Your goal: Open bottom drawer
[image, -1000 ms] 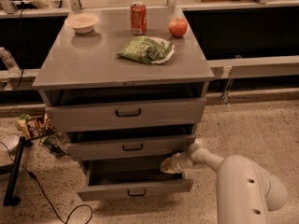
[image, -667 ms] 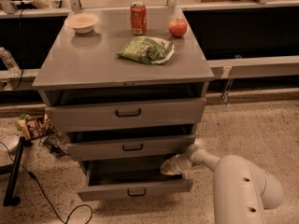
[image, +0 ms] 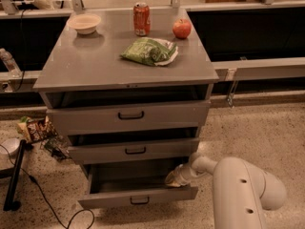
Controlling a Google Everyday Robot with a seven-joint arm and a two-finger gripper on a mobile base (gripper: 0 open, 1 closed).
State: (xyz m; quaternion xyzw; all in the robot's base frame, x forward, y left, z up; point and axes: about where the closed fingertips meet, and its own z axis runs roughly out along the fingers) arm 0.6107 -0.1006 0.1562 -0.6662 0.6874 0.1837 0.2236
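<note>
The beige two-finger gripper (image: 175,178) is low at the right end of the bottom drawer (image: 114,199), the wide shallow grey tray at the foot of the grey metal cabinet (image: 47,101); it sits just behind the drawer's low front panel and under the middle drawer (image: 157,149); if it is clenched or released, I cannot tell, because it is partly hidden against the tray. The thick white robot arm (image: 243,190) reaches to it from the right side. The bottom drawer stands partly open, out further than the two drawers above; its small black loop handle (image: 139,200) is left of the gripper and a little below it, apart from it. Higher above the gripper is the taller top drawer (image: 167,113), open by a small gap. Far above, on the grey counter (image: 95,66), lie a green snack bag (image: 148,50) in the middle, a red soda can (image: 141,19) and a red apple (image: 181,28) behind it, and a pale round bowl (image: 84,23) at the far left. On the speckled floor (image: 252,132), well to the left of the gripper, are some crumpled snack packets (image: 34,129) and a thin black cable (image: 45,202).
</note>
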